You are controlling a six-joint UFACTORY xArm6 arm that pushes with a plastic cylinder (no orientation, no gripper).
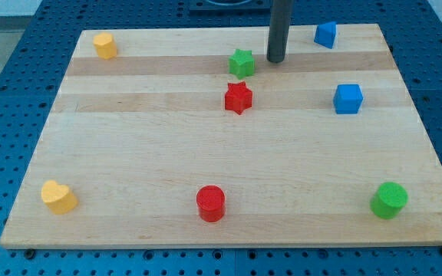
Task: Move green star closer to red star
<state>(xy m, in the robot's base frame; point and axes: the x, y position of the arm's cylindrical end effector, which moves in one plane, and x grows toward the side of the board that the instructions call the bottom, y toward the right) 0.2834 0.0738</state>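
Observation:
The green star [242, 63] lies near the view's top centre of the wooden board [129, 153]. The red star [238, 97] lies just below it, a small gap apart. My tip [275, 60] stands on the board just to the right of the green star, a little apart from it, and up and to the right of the red star.
A yellow block [105, 45] sits at the top left and a yellow heart [58, 196] at the bottom left. A red cylinder [211, 203] is at bottom centre, a green cylinder [389, 199] at bottom right. Blue blocks lie at top right [325, 34] and right [348, 99].

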